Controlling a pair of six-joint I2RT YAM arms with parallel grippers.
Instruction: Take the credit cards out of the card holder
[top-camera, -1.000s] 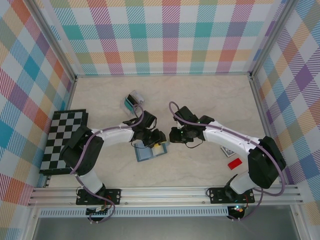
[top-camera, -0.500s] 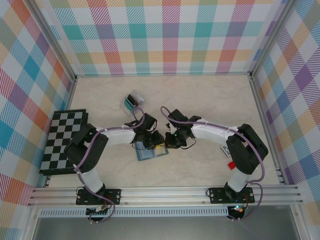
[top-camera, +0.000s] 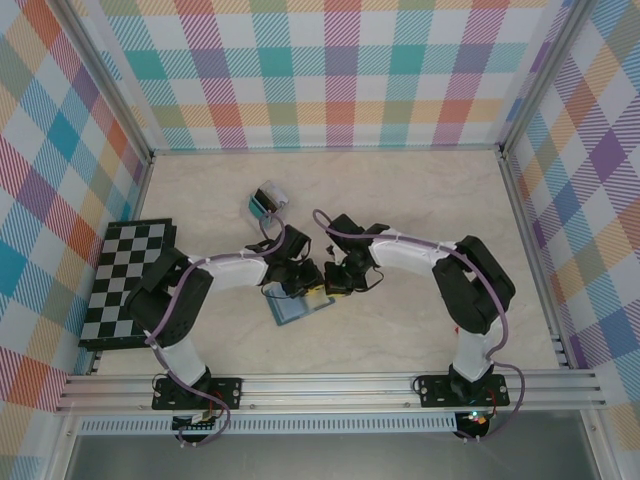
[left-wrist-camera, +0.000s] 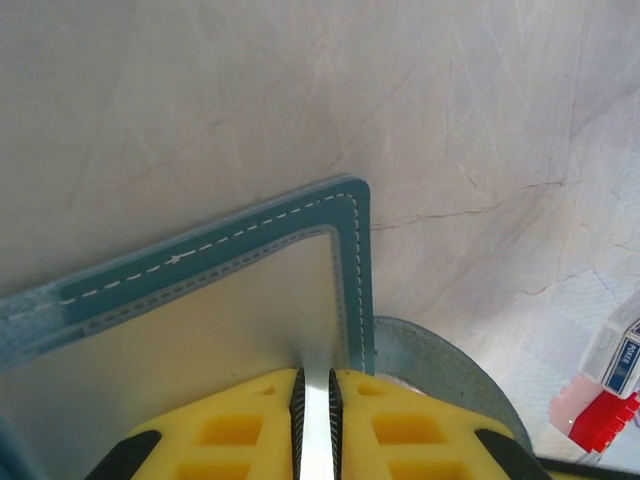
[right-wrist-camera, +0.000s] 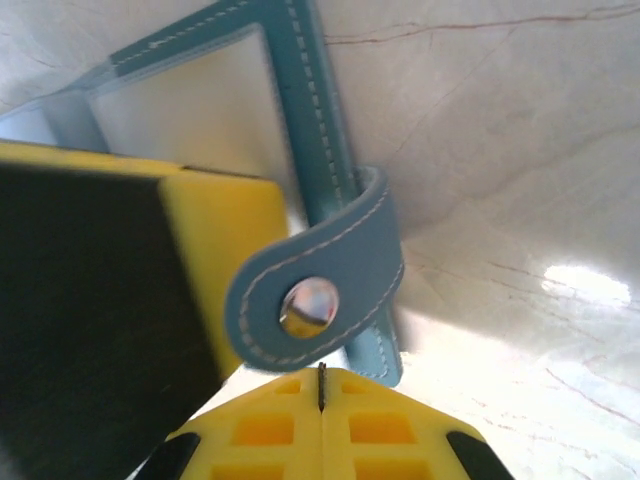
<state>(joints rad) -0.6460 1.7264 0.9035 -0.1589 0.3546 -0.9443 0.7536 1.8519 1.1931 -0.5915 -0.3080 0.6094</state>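
Left wrist: gripper (left-wrist-camera: 315, 388) seemingly around wallet (left-wrist-camera: 200, 256)

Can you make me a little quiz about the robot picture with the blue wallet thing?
1. True or false: the tab on the card holder has a shiny round snap.
2. What colour are the fingers of the right end effector? A red, B yellow, C green.
3. Fill in: the flat board on the far left has a black-and-white ______ pattern.
Key: 1 true; 2 B; 3 checkered.
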